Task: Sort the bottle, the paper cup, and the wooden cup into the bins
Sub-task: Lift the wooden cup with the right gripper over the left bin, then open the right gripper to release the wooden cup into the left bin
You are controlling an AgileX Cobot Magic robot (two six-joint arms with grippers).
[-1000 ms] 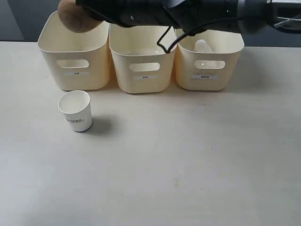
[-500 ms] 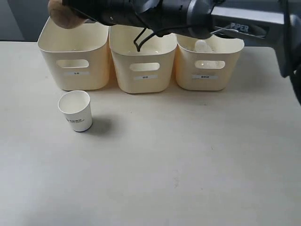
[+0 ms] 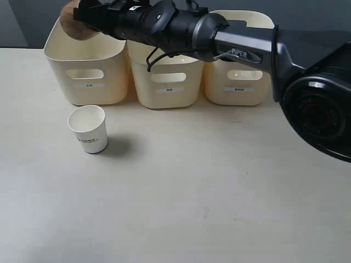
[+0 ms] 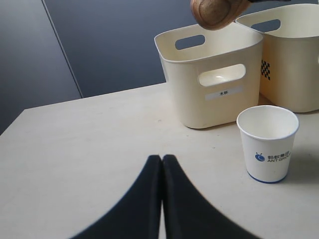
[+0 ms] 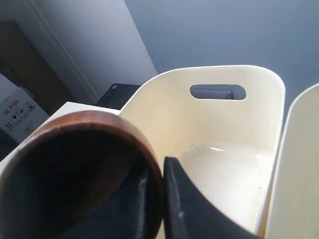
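The reddish-brown wooden cup (image 3: 73,23) hangs over the far left corner of the left bin (image 3: 88,82), tipped on its side. My right gripper (image 3: 92,16) has reached across and is shut on the cup's rim (image 5: 155,169), one finger inside and one outside. Below it the left bin's bare inside (image 5: 224,174) shows. The white paper cup (image 3: 88,129) stands upright on the table in front of that bin. My left gripper (image 4: 162,159) is shut on nothing, away from the paper cup (image 4: 268,142). The bottle is hidden.
The middle bin (image 3: 167,90) and right bin (image 3: 238,85) stand in a row with the left one at the table's back. The right arm (image 3: 241,44) stretches over their tops. A dark wall rises behind the bins.
The right arm has swung further left and stretched out, and the wooden cup now sits a little lower over the left bin. The arm now covers the right bin's inside.
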